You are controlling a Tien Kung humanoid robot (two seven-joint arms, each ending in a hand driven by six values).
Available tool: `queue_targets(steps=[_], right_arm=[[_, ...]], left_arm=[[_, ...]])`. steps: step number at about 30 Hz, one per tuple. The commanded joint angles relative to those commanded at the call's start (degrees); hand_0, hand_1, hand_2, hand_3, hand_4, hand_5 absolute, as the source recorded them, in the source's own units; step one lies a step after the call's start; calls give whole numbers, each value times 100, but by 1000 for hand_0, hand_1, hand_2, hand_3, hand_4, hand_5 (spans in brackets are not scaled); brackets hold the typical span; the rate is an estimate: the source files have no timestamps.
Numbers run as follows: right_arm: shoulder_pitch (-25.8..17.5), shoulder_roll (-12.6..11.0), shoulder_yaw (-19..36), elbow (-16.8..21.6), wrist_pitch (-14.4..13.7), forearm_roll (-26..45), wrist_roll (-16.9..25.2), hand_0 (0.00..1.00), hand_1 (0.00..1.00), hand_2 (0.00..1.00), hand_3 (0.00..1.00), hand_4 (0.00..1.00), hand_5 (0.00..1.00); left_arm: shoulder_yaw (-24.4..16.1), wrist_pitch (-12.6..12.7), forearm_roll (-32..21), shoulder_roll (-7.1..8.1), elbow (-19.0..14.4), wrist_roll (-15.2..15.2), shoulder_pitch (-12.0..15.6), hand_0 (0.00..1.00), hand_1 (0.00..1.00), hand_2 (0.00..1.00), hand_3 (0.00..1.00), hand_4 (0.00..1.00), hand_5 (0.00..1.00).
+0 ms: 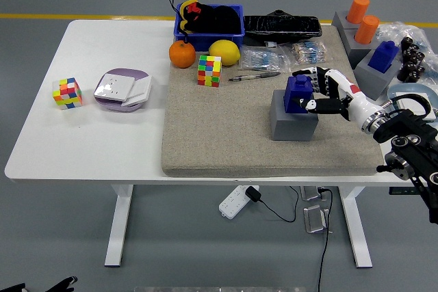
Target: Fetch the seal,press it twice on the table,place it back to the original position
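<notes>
The right hand (321,91) covered the right side of the blue seal (298,93), so whether its fingers actually gripped the seal could not be told. The right arm (410,148) was cut off by the picture's right edge. At the desk's far right corner, the clear plastic bag (410,32) ran out of view too.
</notes>
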Motion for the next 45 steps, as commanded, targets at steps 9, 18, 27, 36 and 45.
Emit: queue_targets(steps=[9,18,27,36,45], right_arm=[[39,-206,314,564,-151,15,112,509,402,399,369,604,2],[-158,-479,891,860,-143,-345,77,507,401,399,367,605,2],[-610,-615,1167,469,-220,-488,148,506,397,393,358,612,2],[-900,-475,1169,17,-279,-595,266,503,396,392,356,613,2],[-1053,-313,1026,-299,-337,-605,323,499,391,386,349,614,2]], left_arm=[[15,-6,-26,2,-1,-5,9,812,789,766,801,690,434],[-15,-8,-11,1,0,-19,3,813,790,766,803,692,433],[4,-21,-39,-19,3,-17,12,813,789,767,803,694,430],[-2,-19,-2,-20,-4,-13,17,813,789,768,802,695,429],[51,-30,-26,-27,-5,-6,36,813,789,768,803,697,429]])
